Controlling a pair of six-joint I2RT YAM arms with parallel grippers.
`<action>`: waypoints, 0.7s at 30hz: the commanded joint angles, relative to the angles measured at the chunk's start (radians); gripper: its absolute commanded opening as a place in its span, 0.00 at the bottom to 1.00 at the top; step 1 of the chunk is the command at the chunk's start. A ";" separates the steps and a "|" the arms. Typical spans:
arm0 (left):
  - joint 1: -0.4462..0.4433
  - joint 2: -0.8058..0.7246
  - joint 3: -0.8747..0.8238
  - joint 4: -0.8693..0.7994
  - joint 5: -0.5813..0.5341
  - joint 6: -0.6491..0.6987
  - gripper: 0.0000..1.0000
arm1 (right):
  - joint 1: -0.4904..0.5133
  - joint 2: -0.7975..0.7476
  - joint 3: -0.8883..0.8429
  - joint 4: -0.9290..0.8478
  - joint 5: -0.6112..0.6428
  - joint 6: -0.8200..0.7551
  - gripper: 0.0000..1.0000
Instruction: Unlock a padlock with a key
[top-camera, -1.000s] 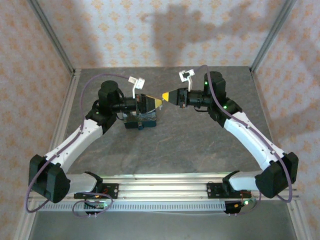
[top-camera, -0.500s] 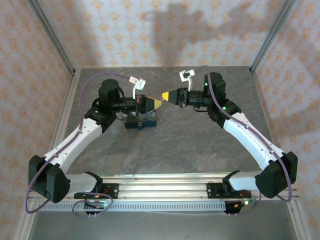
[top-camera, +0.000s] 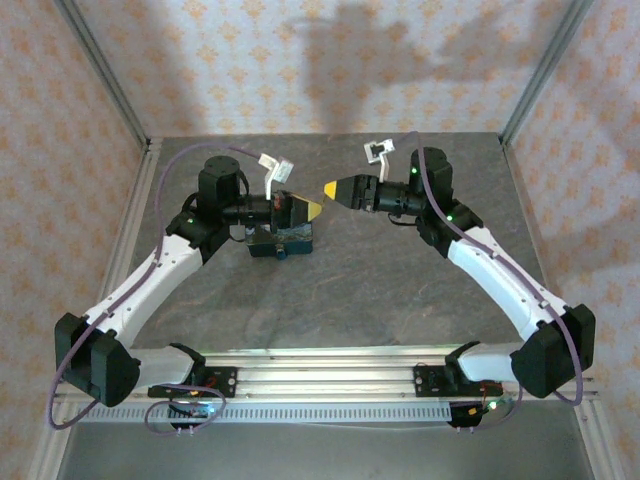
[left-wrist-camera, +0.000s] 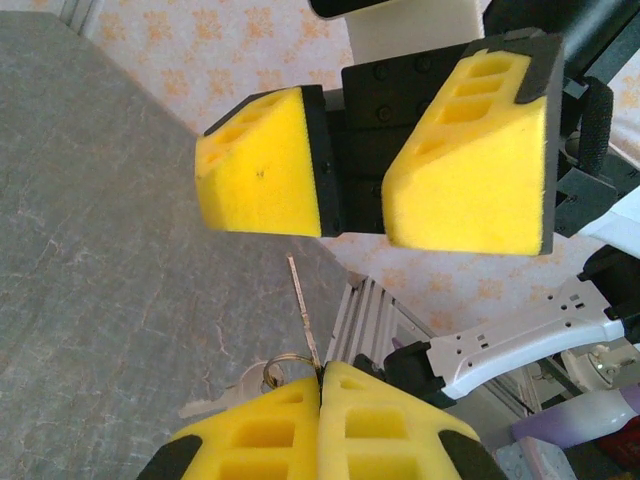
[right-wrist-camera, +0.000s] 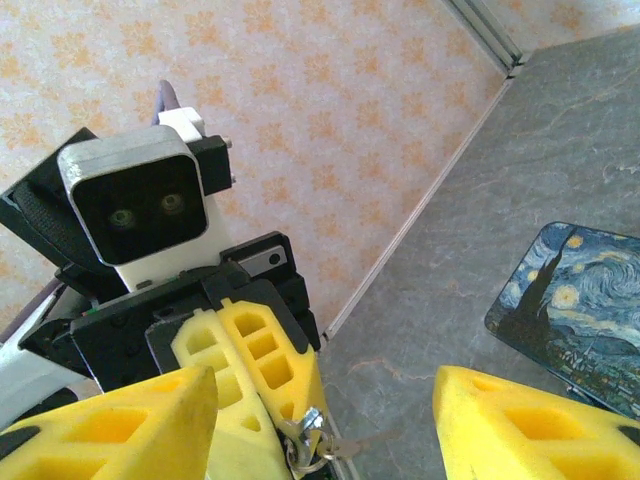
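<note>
My left gripper is shut on a thin silvery key, whose blade sticks out past the yellow pads. A key ring and a second key hang beside the pads. From above, the left gripper points right, just over the painted box. My right gripper faces it tip to tip and is open, its yellow fingers spread wide. In the right wrist view the right gripper frames the key bunch. A small blue lump juts from the box's near edge; I cannot tell whether it is the padlock.
The dark blue, yellow-swirled box lies on the grey table under the left wrist, and the box also shows in the right wrist view. Aluminium frame posts and patterned walls enclose the table.
The right gripper has opened close to the left gripper's tip. The left arm has shifted a little to the left, still holding the key.
</note>
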 joint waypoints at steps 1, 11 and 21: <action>0.002 -0.018 0.026 0.016 0.022 0.001 0.00 | 0.006 -0.019 -0.014 0.043 -0.023 0.013 0.59; 0.002 -0.009 0.038 0.002 0.041 -0.006 0.00 | 0.036 0.023 0.000 0.099 -0.072 0.054 0.28; 0.002 0.001 0.048 -0.008 0.047 -0.003 0.00 | 0.039 0.003 -0.019 0.122 -0.076 0.053 0.00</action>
